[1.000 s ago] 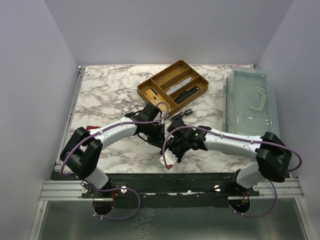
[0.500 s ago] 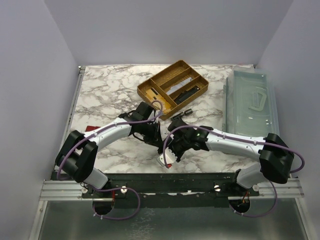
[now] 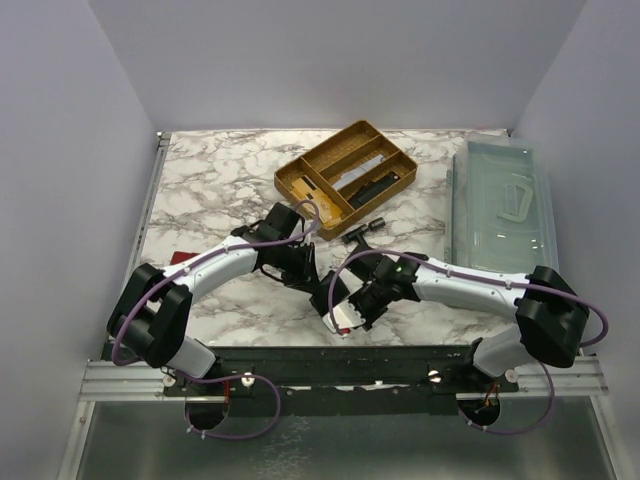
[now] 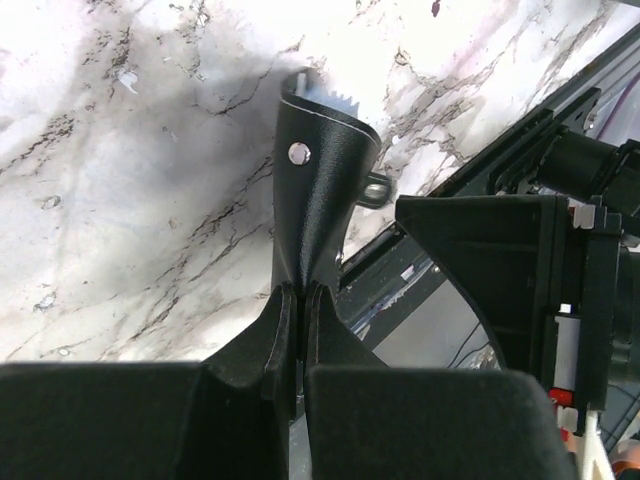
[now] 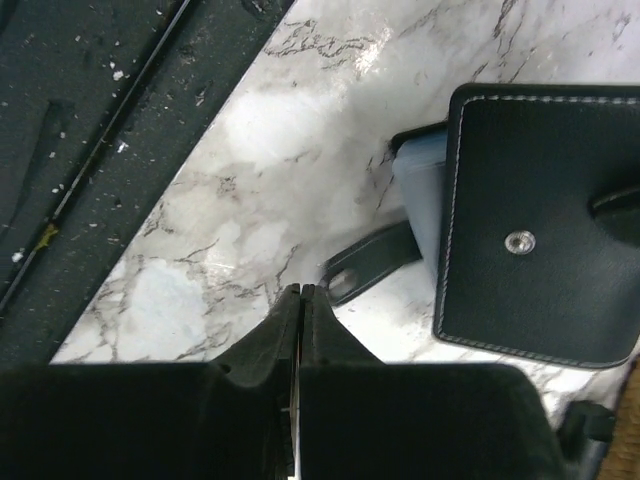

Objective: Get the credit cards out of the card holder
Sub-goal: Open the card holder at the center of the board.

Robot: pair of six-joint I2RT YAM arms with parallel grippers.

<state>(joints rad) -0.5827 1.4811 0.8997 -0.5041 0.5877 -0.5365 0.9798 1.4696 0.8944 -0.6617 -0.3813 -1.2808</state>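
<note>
card holder (image 4: 320, 190) pinched by left pincer (image 4: 297, 305), right pincer (image 5: 301, 298) pressed together nearby

Open worktop (image 3: 205, 190) lets you pass along the left edge and far-left corner. Tray (image 3: 315, 152) blocks the far middle, clear box (image 3: 500, 205) the right edge. Left arm (image 3: 230, 262) and right arm (image 3: 460, 280), with the card holder (image 4: 315, 170) between them, crowd the near middle.

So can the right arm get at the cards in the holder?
Probably: a card pokes out of the holder toward the right gripper, with only the strap between. Its shut jaws must open first.
</note>
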